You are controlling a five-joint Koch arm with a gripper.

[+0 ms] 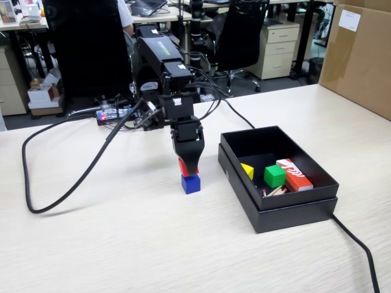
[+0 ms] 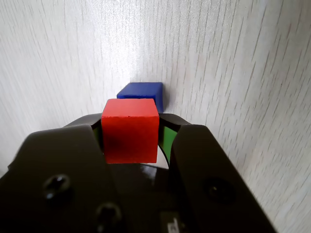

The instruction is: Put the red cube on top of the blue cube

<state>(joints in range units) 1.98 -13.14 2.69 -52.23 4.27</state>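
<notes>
Red matte cube (image 2: 130, 130) pinched in my gripper (image 2: 132, 145), just above the small blue cube (image 1: 191, 184); releasing remains.

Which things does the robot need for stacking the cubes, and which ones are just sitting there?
Needed for the job:
- red cube, held in the gripper
- blue cube, on the table right under it

Just lying about, all in the black box:
- green cube
- yellow piece
- red-orange box with white lettering
- small sticks
</notes>
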